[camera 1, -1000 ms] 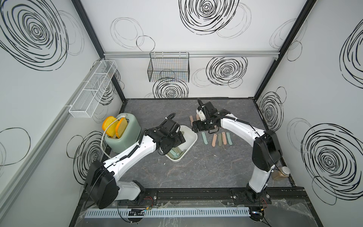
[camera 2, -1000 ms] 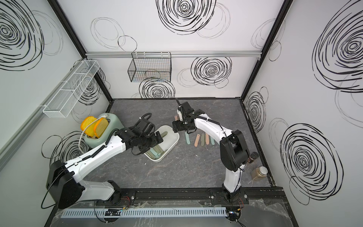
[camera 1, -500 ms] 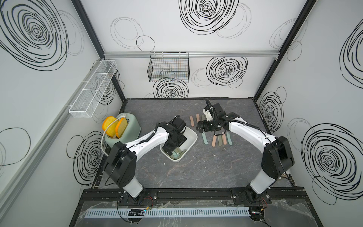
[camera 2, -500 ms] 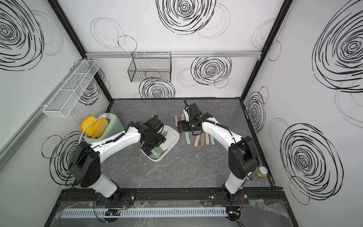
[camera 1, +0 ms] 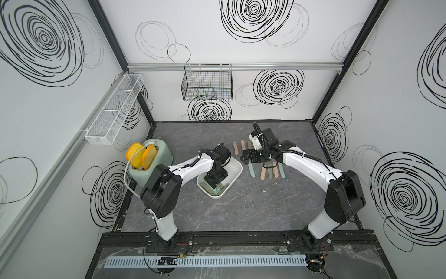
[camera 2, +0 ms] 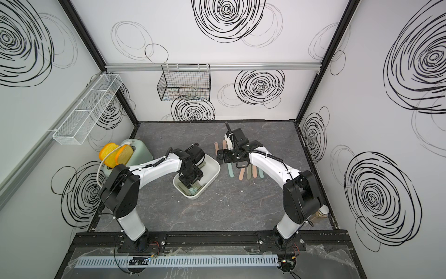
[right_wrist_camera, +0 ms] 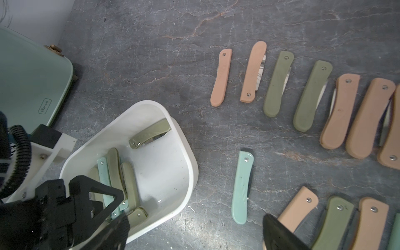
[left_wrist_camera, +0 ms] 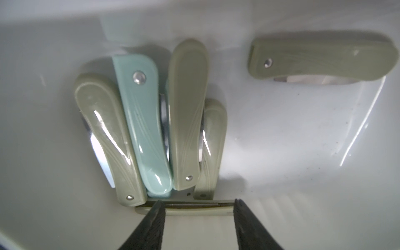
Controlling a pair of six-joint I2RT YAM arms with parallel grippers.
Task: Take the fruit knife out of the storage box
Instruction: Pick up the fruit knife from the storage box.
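At the left edge of the surface [camera 1: 241,212], a green toaster [camera 1: 165,154] is standing. Beside it, the left hand [left_wrist_camera: 198,204] is reaching down into the storage box [camera 1: 236,169], its fingers half-parted around an olive fruit knife [left_wrist_camera: 199,211] lying on edge; whether it is gripping cannot be told. Farther right, the right hand [camera 1: 246,158] is hovering wide open, holding nothing, above knives laid out in rows [camera 1: 264,172].

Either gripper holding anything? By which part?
Right gripper: nothing. Left fingers flank the ends of an olive folding knife in the storage box; actual grip cannot be told.
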